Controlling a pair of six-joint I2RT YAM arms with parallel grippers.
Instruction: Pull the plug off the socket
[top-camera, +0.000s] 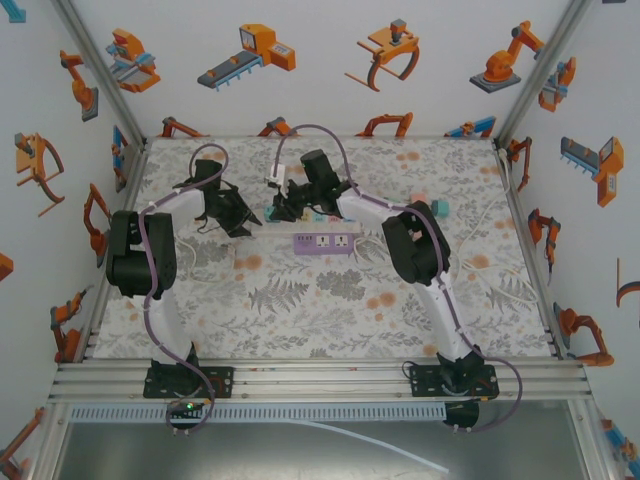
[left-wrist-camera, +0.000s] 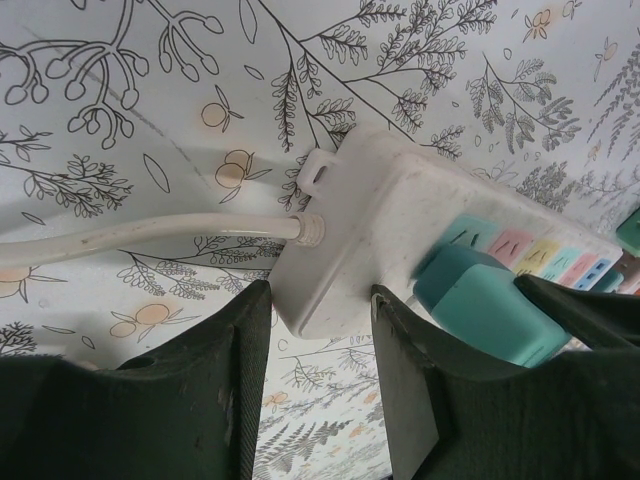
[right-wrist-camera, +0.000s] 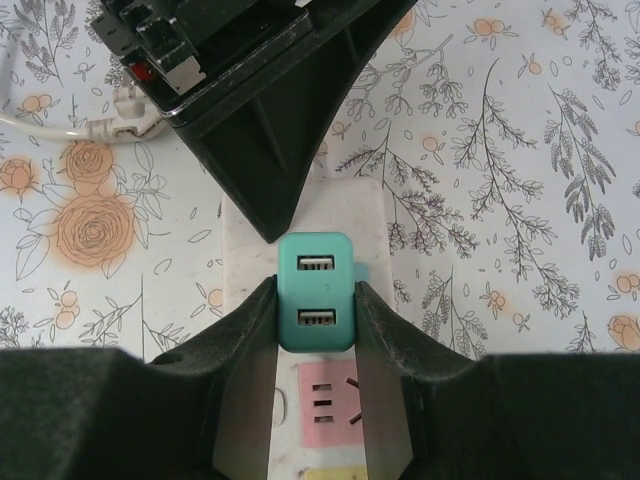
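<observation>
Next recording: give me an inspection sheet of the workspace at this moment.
Surface: table with a floral-print cover.
Job's things: teal plug is just off the white power strip, already unplugged.
Clutter: purple power strip; small teal object.
Grippers: left gripper shut on the white power strip at its cord end; right gripper shut on the teal plug.
Cables: white cord leaving the strip; purple arm cables.
Surroundings: walls printed with orange robots.
</observation>
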